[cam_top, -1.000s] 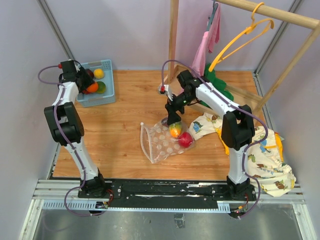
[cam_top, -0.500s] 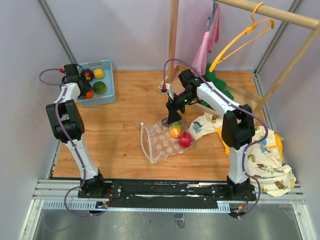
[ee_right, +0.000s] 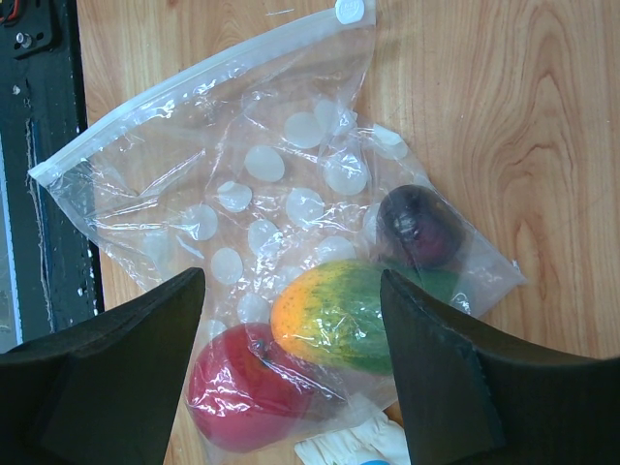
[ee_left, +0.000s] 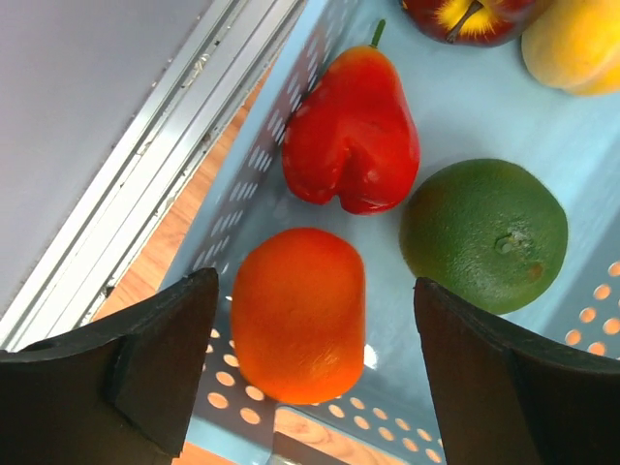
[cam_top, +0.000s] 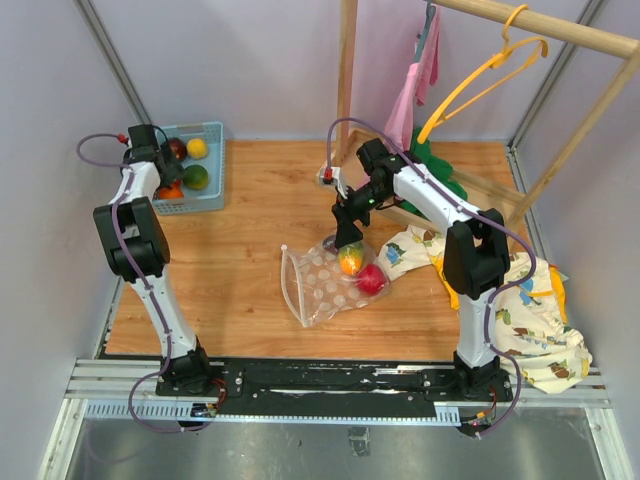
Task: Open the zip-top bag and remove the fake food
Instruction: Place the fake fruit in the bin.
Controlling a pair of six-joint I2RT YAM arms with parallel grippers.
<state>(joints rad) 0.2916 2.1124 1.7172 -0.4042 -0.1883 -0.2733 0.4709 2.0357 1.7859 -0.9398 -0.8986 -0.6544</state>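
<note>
Zip-top bag [cam_top: 322, 285] lies flat on the wooden table [cam_top: 250, 230] in the overhead view, roughly in the middle and well apart from the pale blue basket [cam_top: 222, 170] in the far left corner. Fake food [cam_top: 352, 261] sits inside the bag at its right end. The right gripper [cam_top: 347, 240] hangs just above those pieces. The left gripper [cam_top: 166, 166] is over the basket, where more fruits lie. A cartoon-print cloth [cam_top: 530, 310] is heaped at the right, beside a wooden rack [cam_top: 346, 70] with a yellow hanger [cam_top: 480, 80].

From the left wrist, the left gripper [ee_left: 315, 281] has its fingers [ee_left: 160, 358] spread wide to either side of an orange fruit [ee_left: 298, 315], a sliver of basket showing between each finger and the fruit. Beside it on the basket floor [ee_left: 465, 107] lie a red pepper [ee_left: 351, 131], a green round fruit [ee_left: 484, 232], a dark red apple [ee_left: 470, 15] and a yellow fruit [ee_left: 576, 44].

From the right wrist, the right gripper [ee_right: 291, 281] is spread apart and holds nothing. Below it the bag [ee_right: 232, 194] shows its white zip strip [ee_right: 194, 87] with the slider [ee_right: 350, 10] at one end. Inside are a yellow-green mango [ee_right: 339, 315], a red fruit [ee_right: 242, 387] and a dark purple piece [ee_right: 421, 228], bunched at the end away from the zip.
</note>
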